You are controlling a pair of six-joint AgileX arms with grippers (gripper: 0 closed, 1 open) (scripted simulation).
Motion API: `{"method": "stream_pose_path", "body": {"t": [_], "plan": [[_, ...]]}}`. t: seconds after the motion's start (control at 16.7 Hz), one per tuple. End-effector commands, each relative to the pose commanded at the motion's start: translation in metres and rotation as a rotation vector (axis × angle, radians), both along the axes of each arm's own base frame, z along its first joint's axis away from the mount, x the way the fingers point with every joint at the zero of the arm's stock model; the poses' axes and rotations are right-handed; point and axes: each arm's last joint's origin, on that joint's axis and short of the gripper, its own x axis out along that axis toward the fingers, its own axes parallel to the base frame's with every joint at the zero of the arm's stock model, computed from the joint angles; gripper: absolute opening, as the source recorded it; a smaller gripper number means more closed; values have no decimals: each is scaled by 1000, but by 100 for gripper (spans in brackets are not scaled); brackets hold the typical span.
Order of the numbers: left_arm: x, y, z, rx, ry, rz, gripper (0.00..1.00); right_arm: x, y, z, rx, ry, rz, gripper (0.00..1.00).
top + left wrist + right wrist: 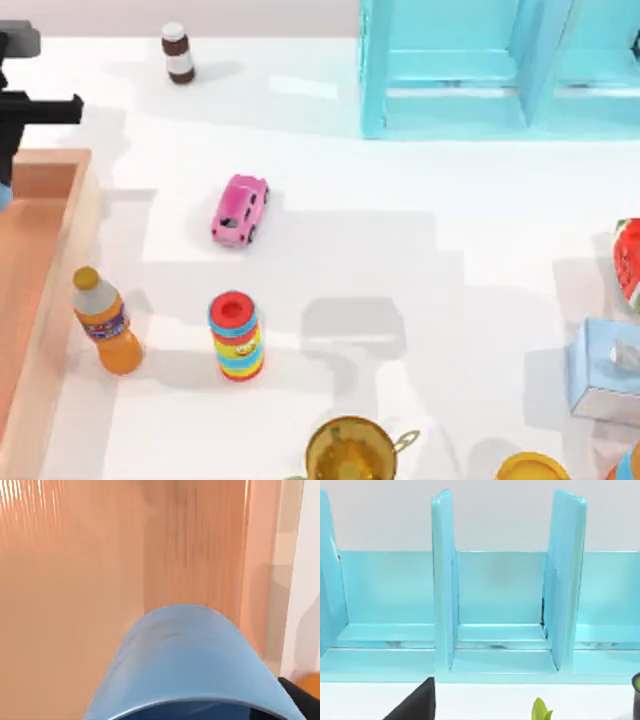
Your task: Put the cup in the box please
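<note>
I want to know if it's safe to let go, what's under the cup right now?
In the left wrist view the cup has the box floor beneath it, bare orange wood. The cup covers the spot directly below it, so contact cannot be judged.

A white, smooth surface [400, 240] carries everything. At its left edge lies the large orange-brown wooden crate with a pale rim [60, 300]. Just beside the crate stands an orange juice bottle with a yellow cap [105, 322], and near it a striped can with a red lid [236, 337]. A pink toy car [240, 209] sits mid-surface, a brown white-capped bottle [179, 53] at the back left, and a turquoise open cabinet [500, 68] at the back right. A golden handled cup [350, 452] stands at the front edge, and a light-blue tissue box [605, 372] at the right.
</note>
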Motion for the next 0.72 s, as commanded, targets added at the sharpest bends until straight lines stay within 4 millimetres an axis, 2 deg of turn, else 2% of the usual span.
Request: {"method": "stream_pose_path", "body": {"t": [0.12,0.24,0.36,0.72], "plan": [[-26,38,10,-1,5,-3,0,0,0,0,0,0,0,100],[-46,59,15,-2,9,-5,0,0,0,0,0,0,0,100],[-55,66,17,-2,11,-6,0,0,0,0,0,0,0,100],[-54,67,12,0,11,-4,0,0,0,0,0,0,0,100]]}}
